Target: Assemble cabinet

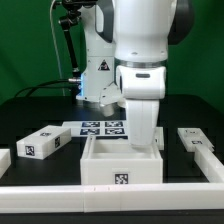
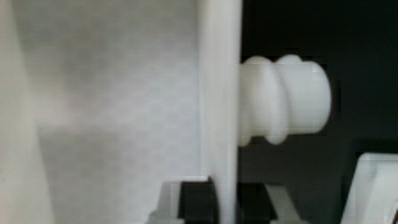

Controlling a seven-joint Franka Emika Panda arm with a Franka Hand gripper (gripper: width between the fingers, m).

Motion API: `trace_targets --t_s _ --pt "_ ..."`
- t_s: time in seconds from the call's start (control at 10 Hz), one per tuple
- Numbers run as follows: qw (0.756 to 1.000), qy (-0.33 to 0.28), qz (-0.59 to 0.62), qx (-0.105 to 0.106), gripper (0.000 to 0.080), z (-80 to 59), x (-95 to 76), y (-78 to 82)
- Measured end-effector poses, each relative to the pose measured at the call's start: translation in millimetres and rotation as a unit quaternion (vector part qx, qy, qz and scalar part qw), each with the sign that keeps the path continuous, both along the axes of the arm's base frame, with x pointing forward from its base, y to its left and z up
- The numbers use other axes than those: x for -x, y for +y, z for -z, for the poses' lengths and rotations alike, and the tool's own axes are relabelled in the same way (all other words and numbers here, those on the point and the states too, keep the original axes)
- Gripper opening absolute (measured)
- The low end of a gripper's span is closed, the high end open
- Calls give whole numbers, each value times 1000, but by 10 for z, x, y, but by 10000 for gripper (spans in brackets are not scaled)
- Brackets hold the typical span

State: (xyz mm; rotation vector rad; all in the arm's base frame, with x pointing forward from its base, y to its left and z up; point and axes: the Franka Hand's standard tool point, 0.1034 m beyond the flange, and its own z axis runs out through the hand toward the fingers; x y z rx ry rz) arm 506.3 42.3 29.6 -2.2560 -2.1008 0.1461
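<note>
The cabinet's open-box shell (image 1: 120, 165) is white with a square tag on its front and stands at the front middle of the table. My gripper (image 1: 146, 146) reaches down at the shell's far corner, on the exterior view's right; its fingertips are hidden there. In the wrist view the shell's thin wall (image 2: 221, 90) runs between my two dark fingers (image 2: 196, 205), which press on both its sides, so the gripper (image 2: 226, 205) is shut on it. A tagged drawer block (image 1: 45, 143) lies at the exterior view's left. A tagged white panel piece (image 1: 200, 142) lies at the right.
The marker board (image 1: 100, 127) lies flat behind the shell. A white rail (image 1: 110, 196) runs along the table's front. The robot base (image 1: 97, 70) stands at the back. In the wrist view a white ribbed knob (image 2: 294, 98) sticks out beside the wall.
</note>
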Motion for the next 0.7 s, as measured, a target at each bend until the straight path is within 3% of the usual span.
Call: trace_targets --t_s 0.5,0.7 --pt "1000 -2 0 0 42 0 -19 36" --pt "1000 -7 6 -4 42 0 -75 259"
